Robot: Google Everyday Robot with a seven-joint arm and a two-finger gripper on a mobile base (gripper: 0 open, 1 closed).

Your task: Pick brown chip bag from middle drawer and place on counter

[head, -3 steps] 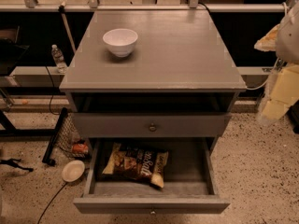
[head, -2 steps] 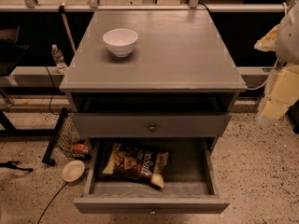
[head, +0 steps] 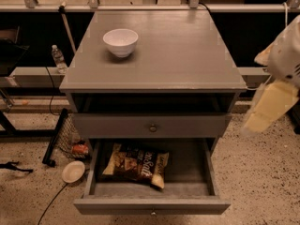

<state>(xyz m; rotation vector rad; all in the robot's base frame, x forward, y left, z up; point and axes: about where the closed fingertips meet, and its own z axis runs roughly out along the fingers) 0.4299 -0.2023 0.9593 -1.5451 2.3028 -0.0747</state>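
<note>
Honestly, my gripper (head: 268, 108) shows only as a pale blur at the right edge of the view, and I can't make out whether it is parted or closed. It hangs in the air beside the counter's (head: 178, 55) right side, above the level of the counter top, well apart from the bag (head: 138, 164) and holding nothing that I can see.

The bag lies flat on the floor of the drawer (head: 150, 205), which is pulled out; it sits left of centre, 1 pale end toward the left wall and the other toward the front. Above it, the shut drawer front carries 1 knob. On the counter, 1 white bowl (head: 120, 41) stands near the back-left corner. On the floor to the left are a small orange-red packet (head: 79, 149) and a pale dish (head: 73, 171); farther back, a bottle (head: 57, 59) stands on a grey ledge.
</note>
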